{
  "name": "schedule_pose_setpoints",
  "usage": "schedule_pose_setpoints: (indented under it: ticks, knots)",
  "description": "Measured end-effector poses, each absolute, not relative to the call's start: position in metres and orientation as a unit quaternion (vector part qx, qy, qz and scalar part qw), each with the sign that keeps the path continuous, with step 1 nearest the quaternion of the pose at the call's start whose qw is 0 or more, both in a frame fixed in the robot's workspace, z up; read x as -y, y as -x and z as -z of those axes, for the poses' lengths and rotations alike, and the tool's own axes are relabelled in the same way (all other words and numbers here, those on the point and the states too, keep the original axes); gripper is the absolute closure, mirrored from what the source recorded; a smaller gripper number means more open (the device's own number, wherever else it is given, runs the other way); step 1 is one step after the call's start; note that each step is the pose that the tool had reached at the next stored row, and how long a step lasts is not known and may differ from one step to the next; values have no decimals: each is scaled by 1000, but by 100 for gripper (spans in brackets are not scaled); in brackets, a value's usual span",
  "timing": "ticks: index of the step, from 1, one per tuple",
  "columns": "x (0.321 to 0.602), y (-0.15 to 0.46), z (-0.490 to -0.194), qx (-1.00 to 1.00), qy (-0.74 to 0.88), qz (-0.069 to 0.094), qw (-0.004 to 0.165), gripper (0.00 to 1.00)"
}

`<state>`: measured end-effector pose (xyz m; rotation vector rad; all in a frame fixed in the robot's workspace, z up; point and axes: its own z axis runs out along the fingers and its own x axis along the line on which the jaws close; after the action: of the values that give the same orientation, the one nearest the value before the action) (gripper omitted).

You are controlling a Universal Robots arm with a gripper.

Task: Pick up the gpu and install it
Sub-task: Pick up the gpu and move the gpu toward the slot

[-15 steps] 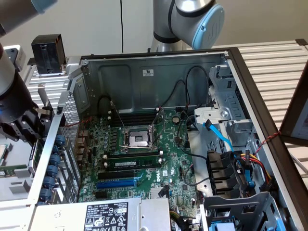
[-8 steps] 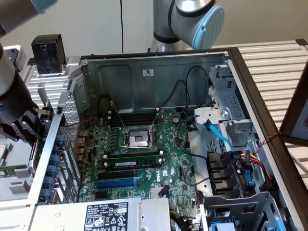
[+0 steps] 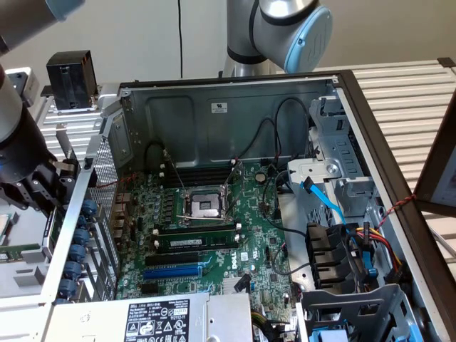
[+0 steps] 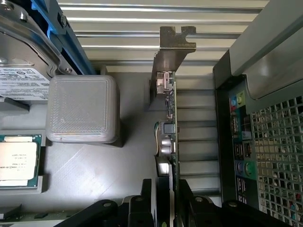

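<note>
Fingers (image 4: 152, 201): closed narrowly, one on each face of the gpu.
Gpu (image 4: 172, 124): edge-on between the fingers, reaching away to its metal end bracket (image 4: 165, 56).
Grey block (image 4: 83, 109): beside the gpu, apart.
Computer case (image 4: 274, 156): on the fingers' other side.
Motherboard (image 3: 206, 228): inside the case, well apart from the fingers.

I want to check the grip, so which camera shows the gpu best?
The wrist view: the gpu shows edge-on, metal bracket clear, clamped in the gripper. In the exterior view, a sliver of what may be its bracket shows by the gripper, outside the computer case.
</note>
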<state>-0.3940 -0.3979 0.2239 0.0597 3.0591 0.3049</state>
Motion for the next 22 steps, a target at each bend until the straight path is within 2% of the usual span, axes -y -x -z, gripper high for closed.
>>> schedule_pose_setpoints:
  ticks: [8, 14, 22]
  knots:
    - [398, 394, -224, -995, -20, -97, 28, 65]
    - [397, 393, -224, -996, -18, -89, 26, 65]
    - [398, 393, -224, -995, -18, -90, 26, 65]
